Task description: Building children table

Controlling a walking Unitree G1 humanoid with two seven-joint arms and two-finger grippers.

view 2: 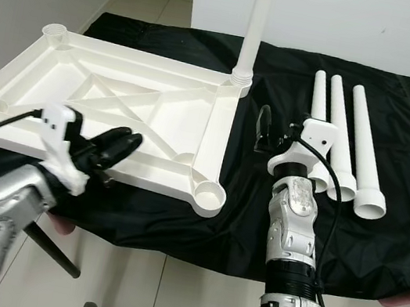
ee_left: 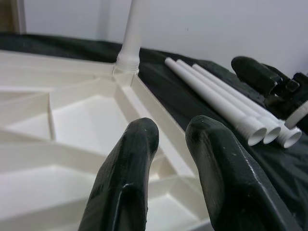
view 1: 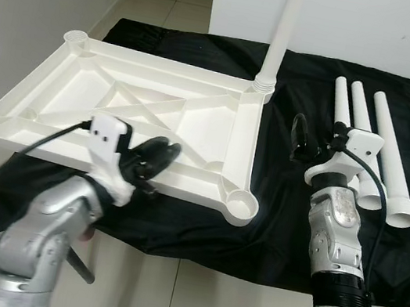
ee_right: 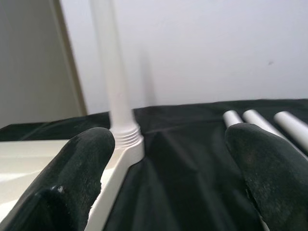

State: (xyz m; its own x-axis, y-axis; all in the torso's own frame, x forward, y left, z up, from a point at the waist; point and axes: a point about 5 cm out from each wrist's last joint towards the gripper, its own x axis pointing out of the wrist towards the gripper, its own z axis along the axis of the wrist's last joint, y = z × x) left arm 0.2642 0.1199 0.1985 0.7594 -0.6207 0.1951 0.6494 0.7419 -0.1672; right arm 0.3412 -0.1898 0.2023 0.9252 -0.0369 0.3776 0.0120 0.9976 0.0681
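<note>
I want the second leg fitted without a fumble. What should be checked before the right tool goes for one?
1. Right tool open and empty: ok, fingers spread with nothing between them.
2. Loose legs reachable: ok, three lie side by side on the black cloth beside the right tool.
3. Tabletop upside down, sockets facing up: ok.
4. First leg seated: ok, it stands upright in the far right corner socket.
5. Near right socket free: ok, nothing in it.
6. Left tool steadying the tabletop: not ok, it hovers over the near rim holding nothing.
</note>
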